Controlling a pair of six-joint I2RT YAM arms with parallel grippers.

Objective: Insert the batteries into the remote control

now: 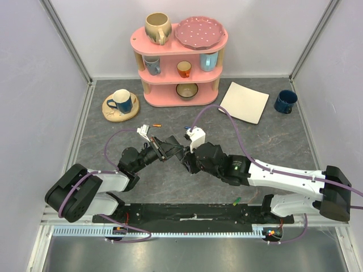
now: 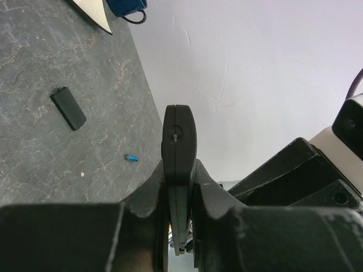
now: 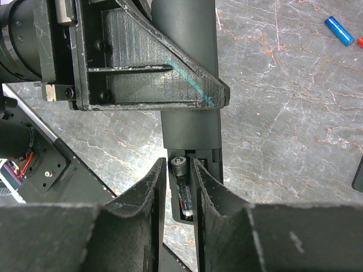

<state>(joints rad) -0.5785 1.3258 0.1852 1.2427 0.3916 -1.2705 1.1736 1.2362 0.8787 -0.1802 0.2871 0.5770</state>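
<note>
My left gripper (image 1: 163, 149) (image 2: 180, 170) is shut on the black remote control (image 2: 179, 141) and holds it edge-on above the table. The remote also shows in the right wrist view (image 3: 187, 122) with its battery bay open. My right gripper (image 1: 181, 156) (image 3: 181, 170) meets it from the right. Its jaws are part open around a dark battery (image 3: 184, 192) lying in the bay. A blue battery (image 2: 131, 157) (image 3: 339, 29) lies loose on the table, with a red one (image 3: 361, 41) beside it. An orange battery (image 1: 158, 126) lies behind the grippers. A green one (image 1: 237, 200) lies near the arm bases.
A black battery cover (image 2: 68, 108) lies flat on the table. At the back stand a pink shelf (image 1: 180, 79) with cups and a plate, a white square plate (image 1: 244, 102), a blue mug (image 1: 285, 101) and a second mug on a coaster (image 1: 120, 101).
</note>
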